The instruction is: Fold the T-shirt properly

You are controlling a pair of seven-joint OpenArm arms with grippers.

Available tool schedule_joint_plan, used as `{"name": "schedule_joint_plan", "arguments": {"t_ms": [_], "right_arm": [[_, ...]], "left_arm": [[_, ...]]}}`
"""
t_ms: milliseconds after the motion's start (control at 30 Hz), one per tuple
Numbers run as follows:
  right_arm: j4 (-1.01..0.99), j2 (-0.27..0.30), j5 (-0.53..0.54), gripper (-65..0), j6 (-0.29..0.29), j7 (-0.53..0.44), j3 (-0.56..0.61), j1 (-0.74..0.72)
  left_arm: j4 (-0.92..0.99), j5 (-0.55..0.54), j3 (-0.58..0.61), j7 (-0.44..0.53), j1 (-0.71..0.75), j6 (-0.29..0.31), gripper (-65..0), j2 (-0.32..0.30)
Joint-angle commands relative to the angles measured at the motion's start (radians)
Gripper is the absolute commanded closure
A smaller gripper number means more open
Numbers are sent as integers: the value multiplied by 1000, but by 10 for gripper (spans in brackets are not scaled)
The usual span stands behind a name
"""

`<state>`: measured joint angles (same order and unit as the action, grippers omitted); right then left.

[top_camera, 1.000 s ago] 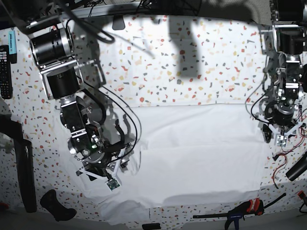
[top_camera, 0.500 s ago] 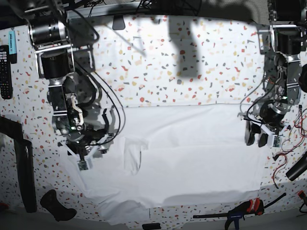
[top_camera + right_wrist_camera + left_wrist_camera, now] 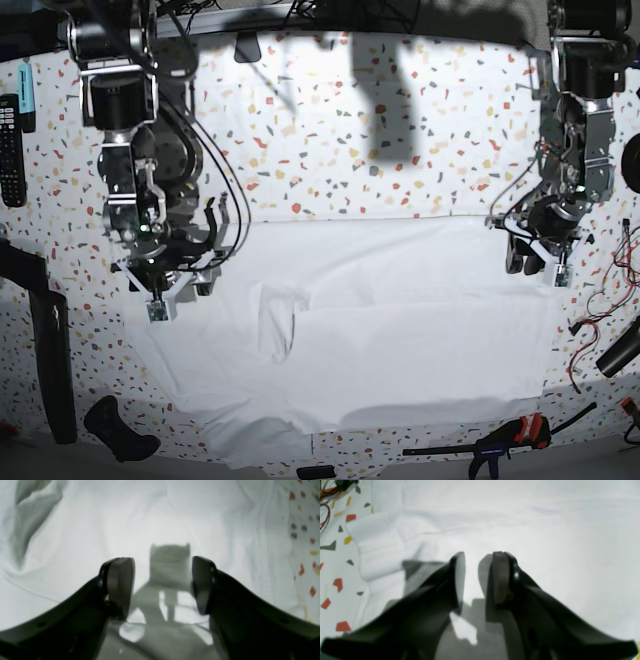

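Cloth of the T-shirt [image 3: 400, 320] is spread across the speckled table [image 3: 330, 130], with a small flap [image 3: 278, 320] turned over near its edge on the right gripper's side, so a fold is judged to be between grasps (no cloth is held). The left gripper [image 3: 477, 577] is seen narrowly parted and empty above the shirt's far edge, the right gripper [image 3: 162, 582] wider apart and empty. Hem ridges [image 3: 377, 552] beside the left gripper, lost in the base view, are shown by its wrist camera; an edge must be pinched next.

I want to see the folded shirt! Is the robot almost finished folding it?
Not yet. The T-shirt lies mostly spread on the speckled table, with one small flap turned over on the right gripper's side. Both the left gripper and right gripper are open above the cloth, holding nothing. Most of the folding looks left to do.
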<state>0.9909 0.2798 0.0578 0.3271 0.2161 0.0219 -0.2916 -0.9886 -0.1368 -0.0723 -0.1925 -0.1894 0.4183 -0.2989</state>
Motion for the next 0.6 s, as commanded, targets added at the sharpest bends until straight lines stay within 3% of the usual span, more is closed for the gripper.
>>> {"name": "schedule_joint_plan", "arguments": {"t_ms": [0,100,233,567], "right_arm": [[12,8,-3,-372,6,20,-1,-1],[12,8,28,-372,6,32,-1,35],[21,9,27,-372,6,35,-1,73],[176,8,28,-372,6,82,-1,171]], "left_arm": [[-6,4,-5,-26,-4,-11,-176,-13],[-6,-17,-5,-36,10,-11,-176,-15],[-6,-93,-5,-119,50,-10,-176,-15],[-45,-90,-6,-69,196,-6,-176,-20]]}}
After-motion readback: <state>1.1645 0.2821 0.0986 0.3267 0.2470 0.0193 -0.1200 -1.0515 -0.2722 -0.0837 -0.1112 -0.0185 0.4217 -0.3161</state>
